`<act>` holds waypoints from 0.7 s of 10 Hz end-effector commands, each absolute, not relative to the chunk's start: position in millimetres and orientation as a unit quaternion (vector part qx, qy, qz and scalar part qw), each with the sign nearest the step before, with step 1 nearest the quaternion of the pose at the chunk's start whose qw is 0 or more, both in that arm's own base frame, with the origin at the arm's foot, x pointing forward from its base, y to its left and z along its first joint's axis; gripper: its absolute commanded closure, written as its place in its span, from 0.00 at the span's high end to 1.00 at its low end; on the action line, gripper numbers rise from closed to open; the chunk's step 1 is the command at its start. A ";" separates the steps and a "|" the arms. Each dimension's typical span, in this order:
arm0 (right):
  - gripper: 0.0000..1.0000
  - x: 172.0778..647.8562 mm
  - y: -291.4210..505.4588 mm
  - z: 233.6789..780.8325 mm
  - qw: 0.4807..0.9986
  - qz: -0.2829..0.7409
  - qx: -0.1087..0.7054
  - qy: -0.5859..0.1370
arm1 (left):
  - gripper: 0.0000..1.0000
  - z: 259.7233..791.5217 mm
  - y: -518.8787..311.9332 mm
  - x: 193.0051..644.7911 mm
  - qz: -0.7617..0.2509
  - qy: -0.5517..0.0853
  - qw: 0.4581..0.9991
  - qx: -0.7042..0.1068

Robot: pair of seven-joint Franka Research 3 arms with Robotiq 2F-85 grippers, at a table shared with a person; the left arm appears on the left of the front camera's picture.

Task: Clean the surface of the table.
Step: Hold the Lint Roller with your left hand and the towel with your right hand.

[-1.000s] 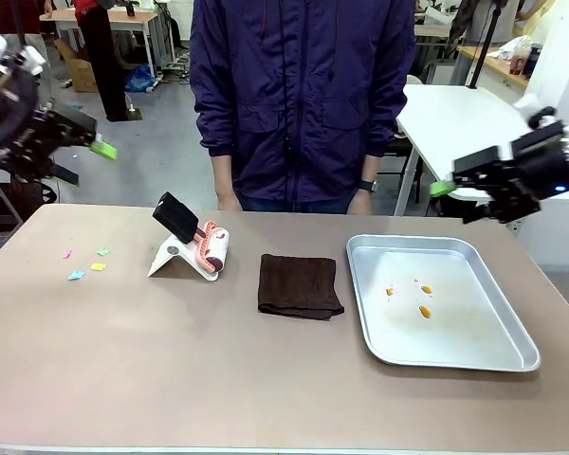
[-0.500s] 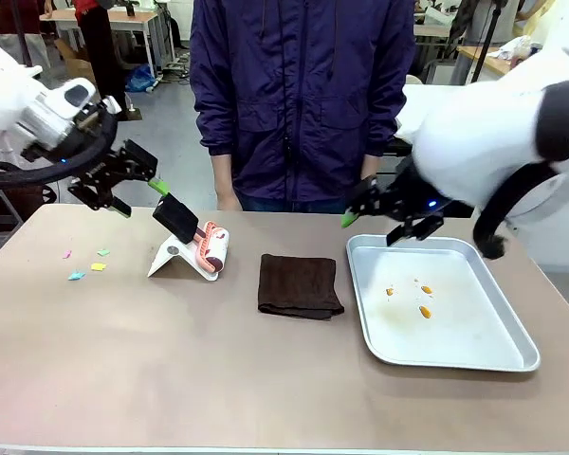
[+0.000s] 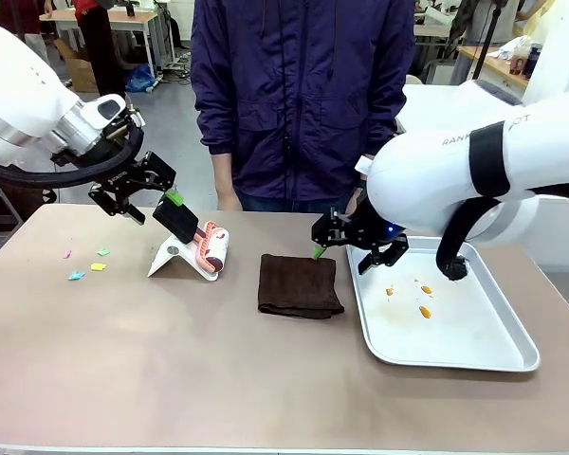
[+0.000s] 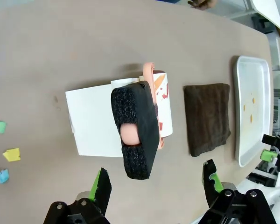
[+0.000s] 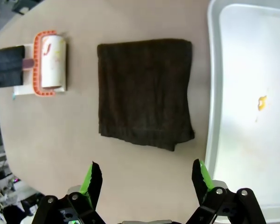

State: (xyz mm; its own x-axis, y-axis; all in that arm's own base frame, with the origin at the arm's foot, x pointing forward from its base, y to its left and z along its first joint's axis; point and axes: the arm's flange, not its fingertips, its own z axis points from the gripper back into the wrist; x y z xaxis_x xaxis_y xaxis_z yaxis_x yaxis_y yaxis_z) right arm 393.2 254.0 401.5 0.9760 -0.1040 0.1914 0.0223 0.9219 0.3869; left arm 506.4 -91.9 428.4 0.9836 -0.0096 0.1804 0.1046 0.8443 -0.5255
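Left gripper (image 3: 152, 201) - jaws wide open, nothing held, hanging just above the black handle (image 3: 178, 216) of the lint roller (image 3: 213, 248), which leans on a white stand (image 3: 171, 258). Right gripper (image 3: 345, 250) - also open and empty, in the air by the dark brown cloth (image 3: 299, 284), at the edge nearest the metal tray (image 3: 474, 327). Table (image 3: 171, 370) is the brownish-tan top under everything, spanning the front view. Coloured paper scraps (image 3: 97, 266) lie near its left end, and orange crumbs (image 3: 424, 310) sit in the tray. Person (image 3: 303, 95) stands at the far edge.
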 end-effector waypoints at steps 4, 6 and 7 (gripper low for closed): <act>1.00 393.1 253.8 401.8 0.974 -0.032 0.197 -0.103 | 1.00 428.7 -92.1 506.8 -0.030 -0.085 0.956 -0.277; 1.00 397.1 273.5 402.7 0.979 -0.012 0.157 -0.126 | 1.00 423.1 -93.3 515.5 -0.030 -0.080 0.959 -0.271; 1.00 404.7 284.8 402.2 0.981 0.005 0.153 -0.119 | 1.00 419.6 -92.3 517.6 -0.025 -0.081 0.961 -0.265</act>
